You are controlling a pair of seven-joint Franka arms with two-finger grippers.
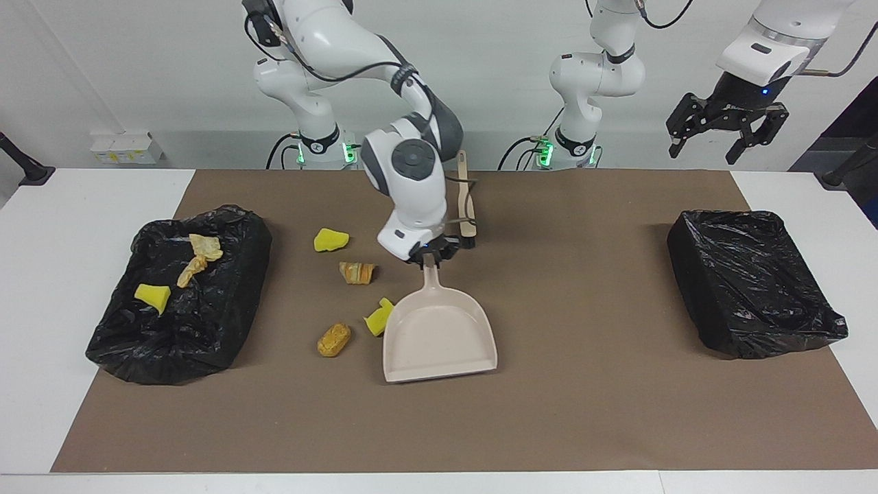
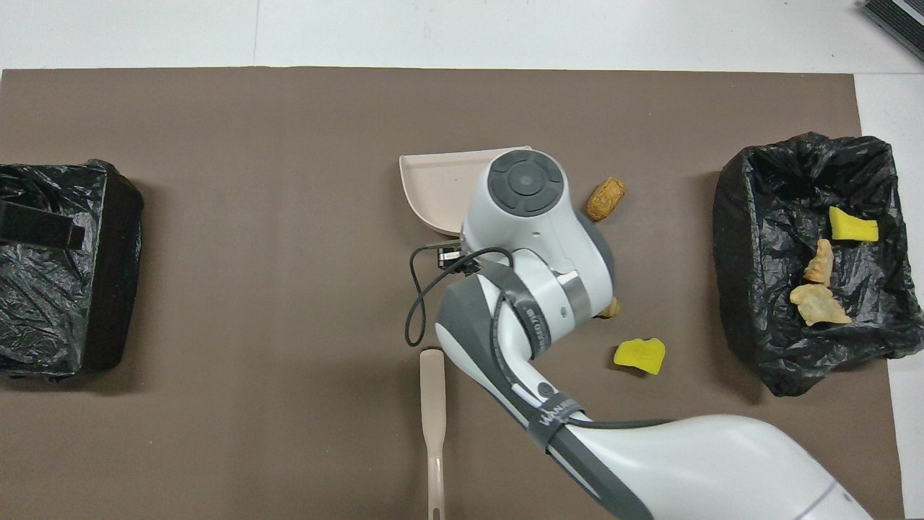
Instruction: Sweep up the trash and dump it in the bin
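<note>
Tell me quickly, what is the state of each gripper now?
Right gripper: shut on the beige plastic dustpan handle.
Left gripper: open, holding nothing, waiting above the table's edge.

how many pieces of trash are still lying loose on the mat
4: a yellow chunk nearest the robots, a striped pastry piece, a yellow chunk against the dustpan, and a tan lump farthest out. None seem hidden.

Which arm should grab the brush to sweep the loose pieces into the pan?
Left. The right gripper is shut on the dustpan handle, so it is occupied. The left gripper hangs open and empty, free to fetch the brush, though it must reach toward mid-table.
</note>
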